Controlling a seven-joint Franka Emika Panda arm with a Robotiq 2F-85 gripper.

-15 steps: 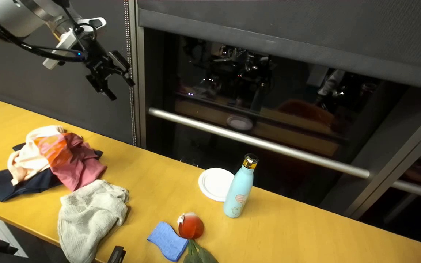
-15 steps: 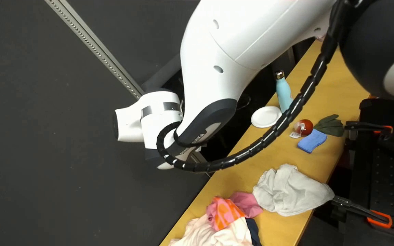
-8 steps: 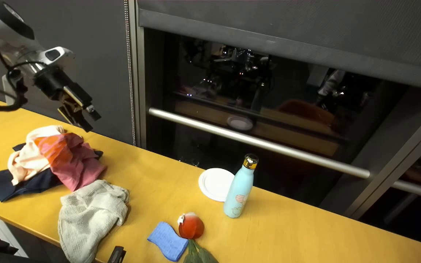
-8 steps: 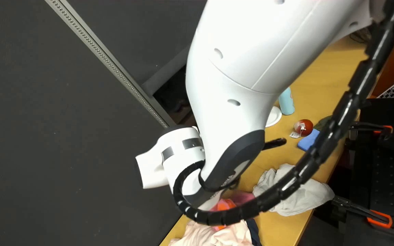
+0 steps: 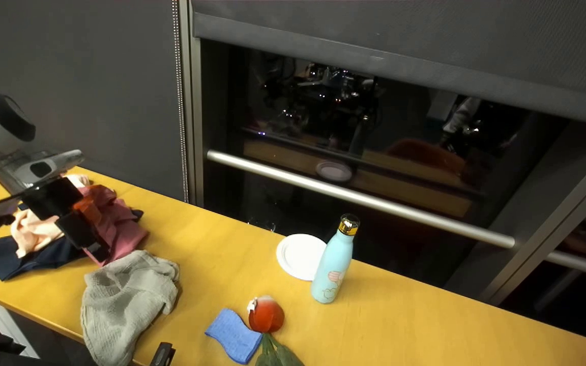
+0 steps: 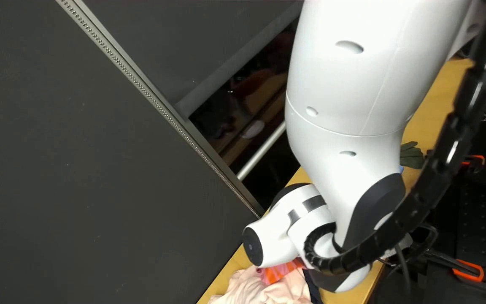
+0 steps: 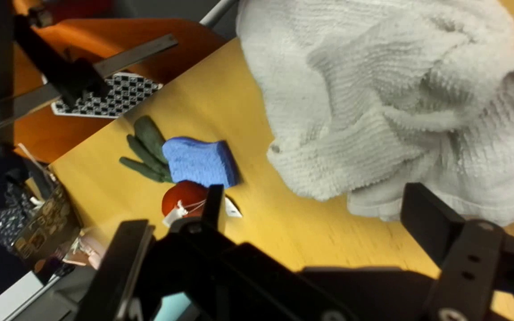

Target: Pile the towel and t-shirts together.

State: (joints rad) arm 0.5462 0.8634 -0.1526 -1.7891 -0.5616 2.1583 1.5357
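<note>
There are at least three t-shirts (image 5: 126, 230) and one towel (image 5: 127, 300), bottle (image 5: 332, 267), plate (image 5: 297, 256), sponge (image 5: 234, 336) and glove (image 7: 147, 149).

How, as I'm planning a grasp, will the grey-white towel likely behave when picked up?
The towel will probably be floppy, since it lies in loose, soft folds. Its ribbed weave suggests it shouldn't be very slippery. Being bunched up, it may unfold and trail if pinched at one spot.

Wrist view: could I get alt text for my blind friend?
A crumpled whitish towel lies on a yellow tabletop, with the robot's open black hand in the foreground. Toward the picture's left are a blue sponge, a tagged round red object, and what looks like a dark green glove.
</note>
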